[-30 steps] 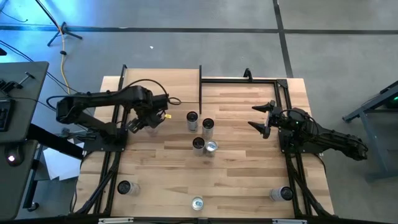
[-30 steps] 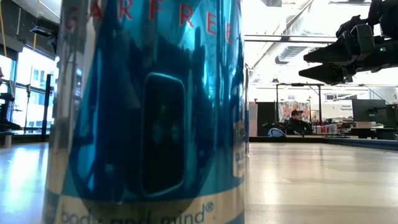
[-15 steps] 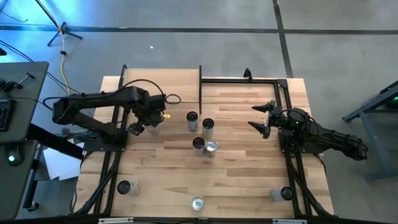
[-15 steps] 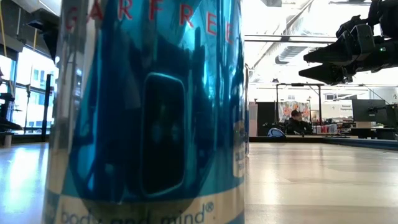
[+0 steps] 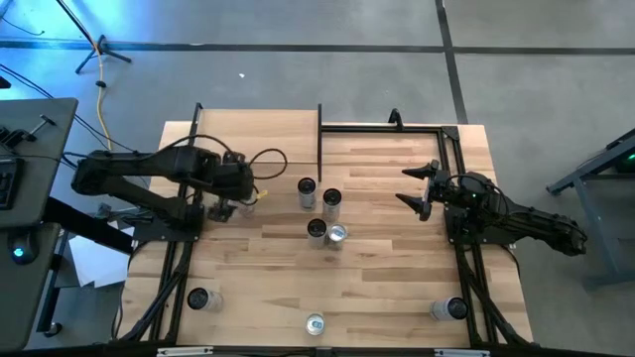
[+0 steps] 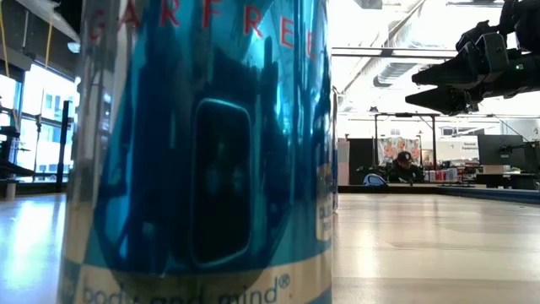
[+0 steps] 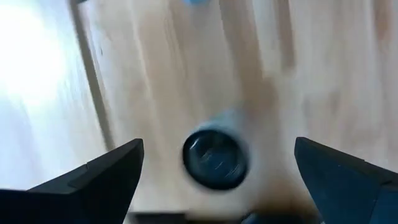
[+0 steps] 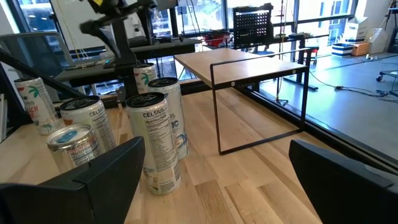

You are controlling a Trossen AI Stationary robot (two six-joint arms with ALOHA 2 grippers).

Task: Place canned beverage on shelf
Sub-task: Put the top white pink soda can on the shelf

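Observation:
Several cans stand upright on the plank table: a cluster at mid-table (image 5: 319,213), which also shows in the right wrist view (image 8: 155,143), and three along the near edge (image 5: 201,298) (image 5: 316,323) (image 5: 448,309). The middle near one fills the low view (image 6: 202,152). The shelf (image 5: 258,127), a pale board on thin black posts, stands at the far edge and shows in the right wrist view (image 8: 249,62). My left gripper (image 5: 231,205) is open and empty at mid-left; its blurred wrist view shows a dark-topped can (image 7: 214,158) on the table between the fingers, farther off. My right gripper (image 5: 417,188) is open and empty at the right, above the table (image 6: 456,84).
A bare black metal frame (image 5: 387,126) stands at the far right of the table. Black rails run along the table's left (image 5: 184,248) and right (image 5: 464,268) sides. A person (image 6: 405,165) sits in the room far behind the table.
My left gripper has risen and tilted above the can at mid-left, opening wider. The cans have not moved.

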